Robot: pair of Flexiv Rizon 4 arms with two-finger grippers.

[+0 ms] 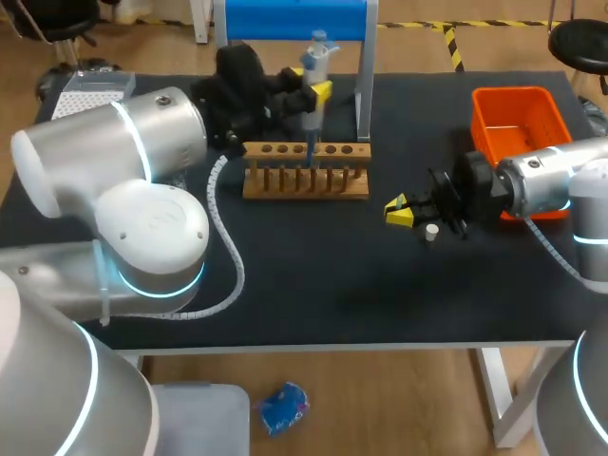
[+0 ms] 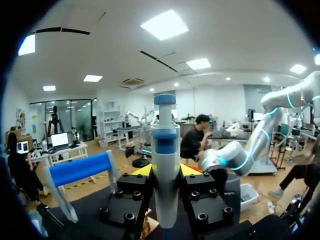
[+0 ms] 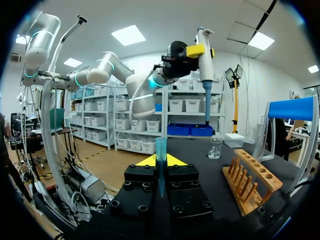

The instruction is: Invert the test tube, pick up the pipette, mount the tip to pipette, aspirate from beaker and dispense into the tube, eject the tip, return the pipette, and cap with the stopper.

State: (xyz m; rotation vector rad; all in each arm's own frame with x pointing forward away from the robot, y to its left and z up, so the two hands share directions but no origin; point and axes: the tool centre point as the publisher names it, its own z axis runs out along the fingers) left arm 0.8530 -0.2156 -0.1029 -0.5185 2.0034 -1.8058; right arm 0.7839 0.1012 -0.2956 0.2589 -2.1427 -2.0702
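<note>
My left gripper is shut on a white and blue pipette, which it holds upright above the wooden test tube rack. The pipette's thin lower end is well above the rack's top. In the left wrist view the pipette stands between the yellow tips of the left gripper. My right gripper hangs low over the table, to the right of the rack. It is shut on a slim clear tube with a blue upper end. A small white stopper lies on the table just beside it.
An orange basket sits at the back right, behind my right arm. A blue-topped stand rises behind the rack. A tip box is at the back left. A glass beaker stands to the left of the rack.
</note>
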